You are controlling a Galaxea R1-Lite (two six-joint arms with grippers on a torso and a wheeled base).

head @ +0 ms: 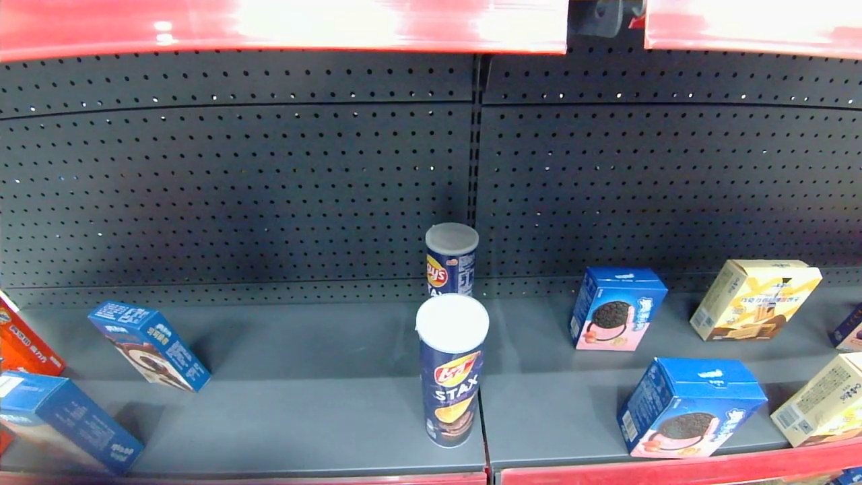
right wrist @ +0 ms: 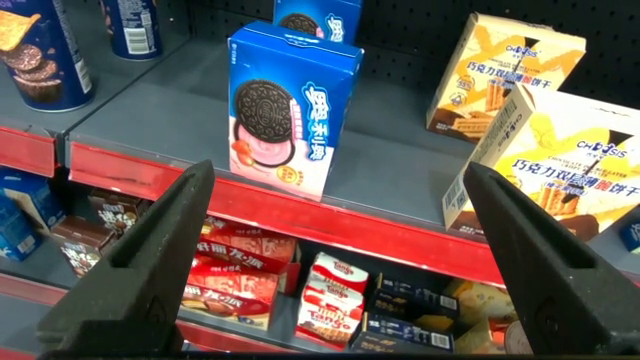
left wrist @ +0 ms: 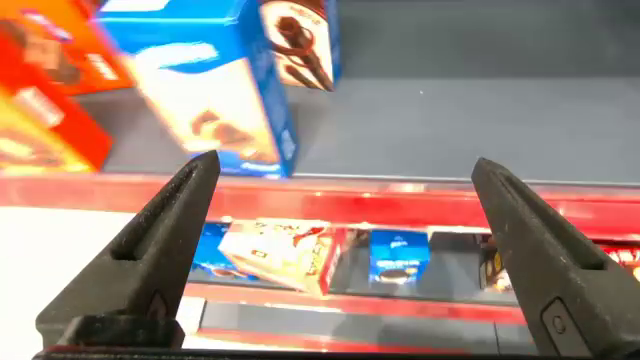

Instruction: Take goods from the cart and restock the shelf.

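Observation:
On the grey shelf (head: 303,364) two blue chip cans stand upright in a row, one at the front (head: 451,370) and one behind it (head: 451,259). Blue cookie boxes (head: 690,407) (head: 616,308) and yellow wafer boxes (head: 754,298) stand to their right. More blue boxes (head: 151,343) and an orange box (head: 23,343) stand to the left. My left gripper (left wrist: 340,175) is open and holds nothing, in front of the shelf's red edge (left wrist: 400,195) below a blue box (left wrist: 215,85). My right gripper (right wrist: 335,175) is open and holds nothing, facing a blue cookie box (right wrist: 290,105).
A lower shelf under the red edge holds red packets (right wrist: 235,270) and other small boxes (left wrist: 275,250). Perforated dark back panels (head: 236,182) close the shelf behind. A red shelf edge (head: 283,27) runs overhead. Bare shelf floor lies between the left boxes and the cans.

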